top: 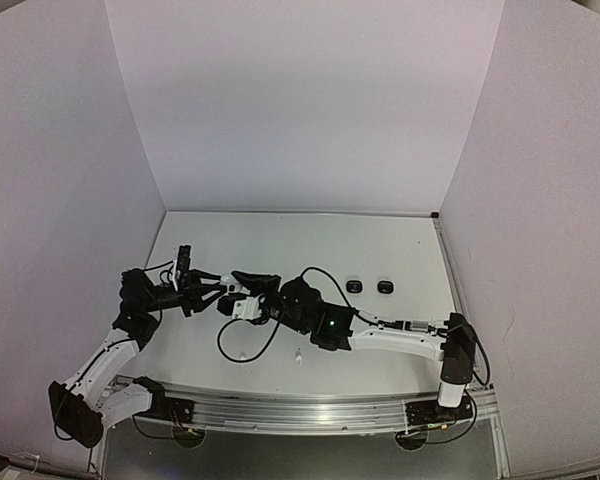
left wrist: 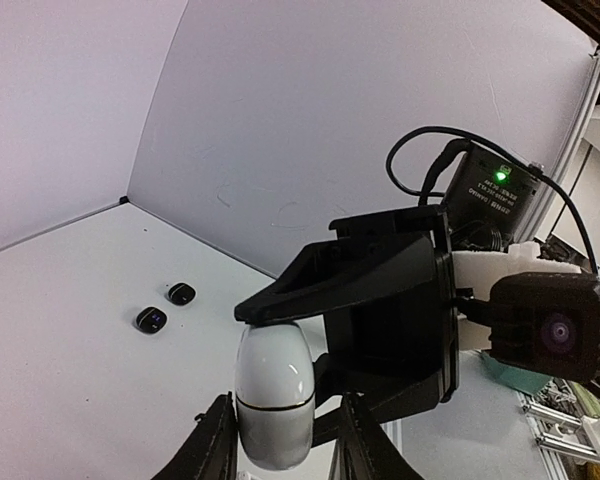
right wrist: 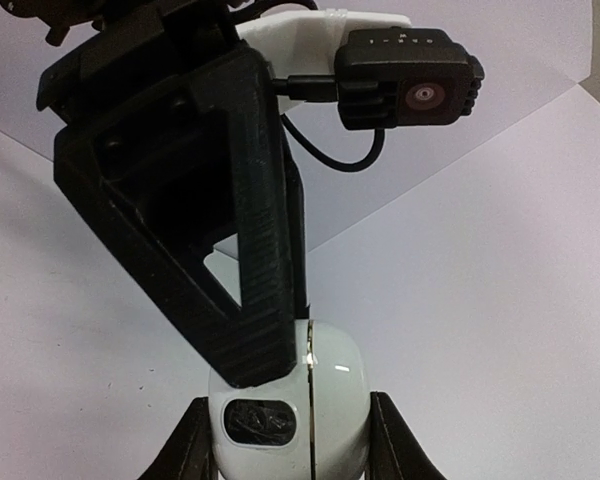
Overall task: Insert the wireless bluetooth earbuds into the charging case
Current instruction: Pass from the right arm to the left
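Observation:
A closed white egg-shaped charging case (left wrist: 273,395) hangs in the air between both grippers. My right gripper (right wrist: 290,415) is shut on it, one finger on each half across the seam; the case (right wrist: 330,420) has a dark oval patch on its left half. My left gripper (left wrist: 286,410) straddles the case: its left finger touches and a gap shows at its right finger (left wrist: 365,440). In the top view the two grippers, left (top: 218,290) and right (top: 265,296), meet left of the table's centre. Two black earbuds (top: 354,287) (top: 385,287) lie on the table, also in the left wrist view (left wrist: 151,320) (left wrist: 182,293).
A tiny white piece (top: 298,355), perhaps a white earbud, lies near the front rail. Black cables (top: 242,345) loop over the table below the grippers. White walls enclose the table on three sides. The metal rail (top: 310,405) runs along the near edge.

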You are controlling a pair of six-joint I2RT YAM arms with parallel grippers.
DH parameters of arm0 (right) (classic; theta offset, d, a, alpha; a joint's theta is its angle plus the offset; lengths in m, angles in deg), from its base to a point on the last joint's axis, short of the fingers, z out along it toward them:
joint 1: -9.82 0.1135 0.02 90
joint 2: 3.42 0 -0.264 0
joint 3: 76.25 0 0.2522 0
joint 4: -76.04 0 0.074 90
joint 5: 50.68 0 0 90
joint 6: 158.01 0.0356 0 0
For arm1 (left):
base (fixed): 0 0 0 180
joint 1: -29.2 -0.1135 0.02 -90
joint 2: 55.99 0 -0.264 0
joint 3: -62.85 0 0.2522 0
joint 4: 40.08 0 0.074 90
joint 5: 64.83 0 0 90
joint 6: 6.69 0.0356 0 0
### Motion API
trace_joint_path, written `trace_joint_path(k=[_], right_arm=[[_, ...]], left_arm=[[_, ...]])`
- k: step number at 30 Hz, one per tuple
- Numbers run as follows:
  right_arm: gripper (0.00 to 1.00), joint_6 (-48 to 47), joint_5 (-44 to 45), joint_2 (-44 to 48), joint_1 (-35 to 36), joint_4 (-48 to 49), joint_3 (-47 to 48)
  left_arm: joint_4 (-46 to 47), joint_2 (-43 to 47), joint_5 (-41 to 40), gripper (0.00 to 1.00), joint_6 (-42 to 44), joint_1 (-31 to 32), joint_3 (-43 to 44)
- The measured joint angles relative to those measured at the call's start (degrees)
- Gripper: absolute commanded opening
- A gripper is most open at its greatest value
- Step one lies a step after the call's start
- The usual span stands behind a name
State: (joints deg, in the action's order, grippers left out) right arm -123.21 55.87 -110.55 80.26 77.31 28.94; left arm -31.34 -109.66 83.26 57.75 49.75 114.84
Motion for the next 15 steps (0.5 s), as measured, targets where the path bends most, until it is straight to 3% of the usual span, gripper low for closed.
trace_joint_path(k=[15], right_arm=[[0.00,0.5,0.5,0.0,0.0,0.2,-0.1]], left_arm=[[-0.2,-1.5,0.4,0.29,0.4,0.0,0.0]])
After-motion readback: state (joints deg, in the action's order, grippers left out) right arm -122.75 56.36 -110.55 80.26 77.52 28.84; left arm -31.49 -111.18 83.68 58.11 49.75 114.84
